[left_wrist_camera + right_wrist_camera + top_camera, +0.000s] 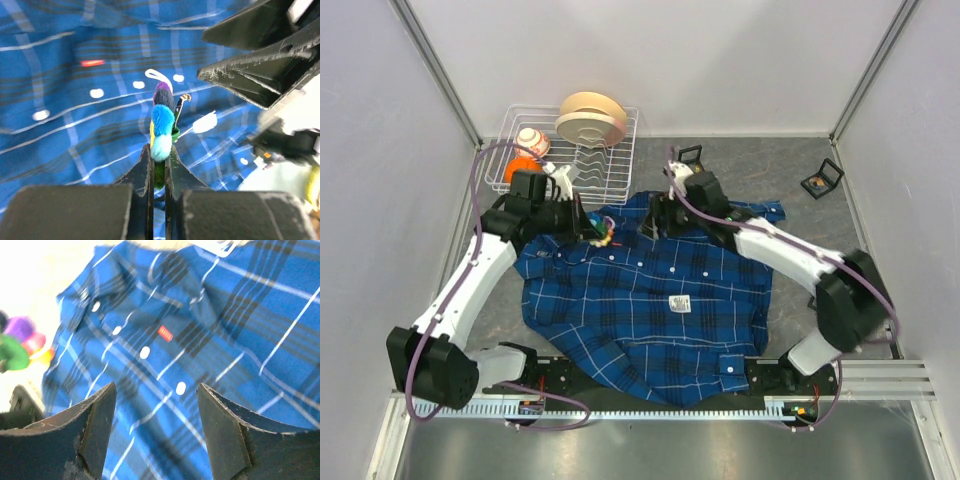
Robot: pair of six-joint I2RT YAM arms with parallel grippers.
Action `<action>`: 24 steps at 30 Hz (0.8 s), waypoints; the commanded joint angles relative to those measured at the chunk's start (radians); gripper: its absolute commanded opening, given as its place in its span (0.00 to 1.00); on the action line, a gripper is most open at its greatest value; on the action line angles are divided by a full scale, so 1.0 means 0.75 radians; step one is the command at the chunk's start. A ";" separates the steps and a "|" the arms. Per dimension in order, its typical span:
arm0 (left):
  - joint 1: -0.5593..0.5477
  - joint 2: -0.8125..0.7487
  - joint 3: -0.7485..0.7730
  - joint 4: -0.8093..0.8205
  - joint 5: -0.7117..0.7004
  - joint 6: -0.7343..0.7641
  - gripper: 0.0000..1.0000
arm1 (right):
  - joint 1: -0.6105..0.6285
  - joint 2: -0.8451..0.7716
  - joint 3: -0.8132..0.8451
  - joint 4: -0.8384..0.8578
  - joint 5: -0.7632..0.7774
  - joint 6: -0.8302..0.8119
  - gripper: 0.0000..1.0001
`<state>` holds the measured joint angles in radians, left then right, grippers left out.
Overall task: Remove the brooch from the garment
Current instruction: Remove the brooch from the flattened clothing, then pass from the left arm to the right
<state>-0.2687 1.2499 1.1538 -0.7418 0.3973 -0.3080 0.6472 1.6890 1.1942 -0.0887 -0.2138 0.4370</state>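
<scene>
Up near the garment (pixel 75 75) collar edge, left tool (pixel 159 151) pinches brooch (pixel 162 120).

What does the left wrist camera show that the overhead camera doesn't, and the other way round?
Only the left wrist view: the brooch up close, with fuzzy purple, blue and pale bands and a metal pin, pinched in the shut left gripper. Only the overhead view: the whole shirt and a wire rack holding beige dishes. Both: shirt, brooch, left gripper and the open right gripper.
</scene>
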 commanded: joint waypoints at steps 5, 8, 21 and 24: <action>0.000 -0.265 -0.442 1.085 0.879 -0.525 0.02 | -0.020 -0.655 -0.614 0.269 -0.618 -0.133 0.74; -0.004 -0.327 -0.591 1.330 0.967 -0.659 0.02 | -0.018 -0.809 -0.784 0.621 -0.684 0.088 0.76; -0.059 -0.409 -0.829 1.770 1.096 -0.902 0.02 | 0.147 -0.604 -0.815 1.400 -0.658 0.523 0.79; -0.059 -0.390 -0.837 1.815 1.111 -0.931 0.02 | 0.150 -0.603 -0.805 1.444 -0.676 0.538 0.78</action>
<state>-0.3099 0.9493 0.5316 0.4873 1.1736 -0.9276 0.7555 1.2369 0.5617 0.7898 -0.6857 0.7563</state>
